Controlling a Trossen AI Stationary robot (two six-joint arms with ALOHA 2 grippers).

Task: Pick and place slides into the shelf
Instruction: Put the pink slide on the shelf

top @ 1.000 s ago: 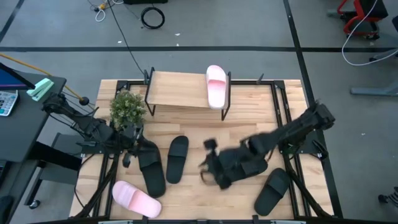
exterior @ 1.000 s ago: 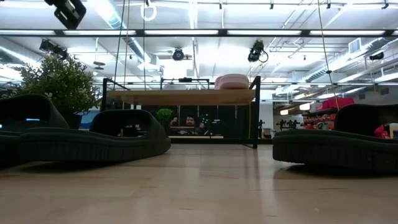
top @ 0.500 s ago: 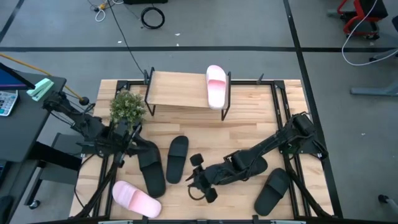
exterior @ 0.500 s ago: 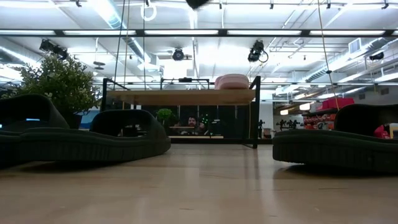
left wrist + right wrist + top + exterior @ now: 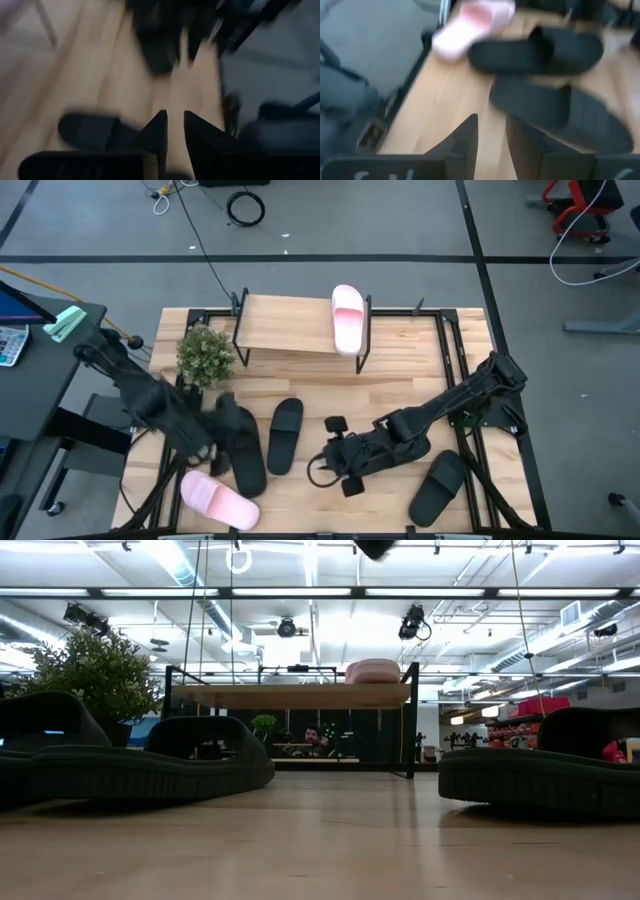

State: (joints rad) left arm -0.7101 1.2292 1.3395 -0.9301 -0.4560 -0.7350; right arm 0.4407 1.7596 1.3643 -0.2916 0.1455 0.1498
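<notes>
The shelf (image 5: 290,325) stands at the table's far side with a pink slide (image 5: 347,318) on its top board. Two black slides (image 5: 240,448) (image 5: 285,435) lie left of centre, soles down, and another (image 5: 438,485) lies at the near right. A second pink slide (image 5: 218,500) lies at the near left. My left gripper (image 5: 175,120) hangs blurred over the leftmost black slide, fingers a narrow gap apart, nothing between them. My right gripper (image 5: 492,125) hovers near the table's middle (image 5: 325,470), open and empty, pointing toward the two black slides (image 5: 560,110).
A potted plant (image 5: 205,352) stands on the table just left of the shelf. Black frame rails (image 5: 455,370) run along the table's sides. Bare wood (image 5: 400,380) lies between the shelf and the right arm.
My left gripper has risen from beside the plant and swung toward the table's near edge, tipping as it went; it is blurred now. My right gripper has come down a little and rolled. No slide has moved.
</notes>
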